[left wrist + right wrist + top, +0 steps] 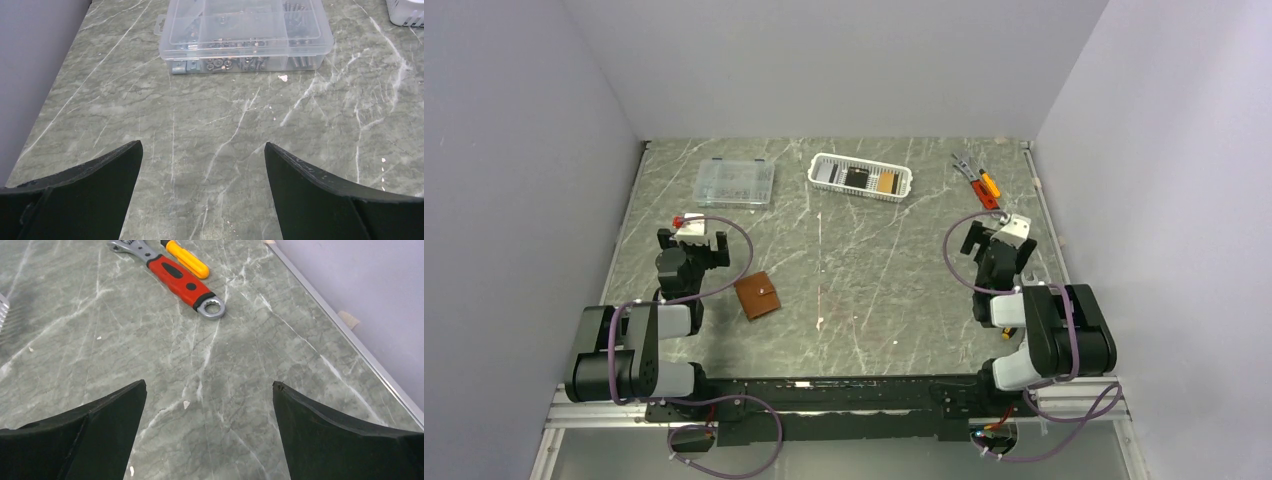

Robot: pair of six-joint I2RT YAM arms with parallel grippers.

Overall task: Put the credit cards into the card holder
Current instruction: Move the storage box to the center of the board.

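While left claw (202, 145) and right claw (209, 384) gape wide, holding nothing | card holder (758, 295) lies folded, near-left on bench (874, 290) | credit cards (864, 180) far-centre in white basket (814, 172) | advice: unsnap holder first, then lift one card by its edge

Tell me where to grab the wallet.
The wallet lies flat and closed, askew on the table. Probably come straight down, jaws spanning its far and near edges, since the snap tab wraps its right edge.
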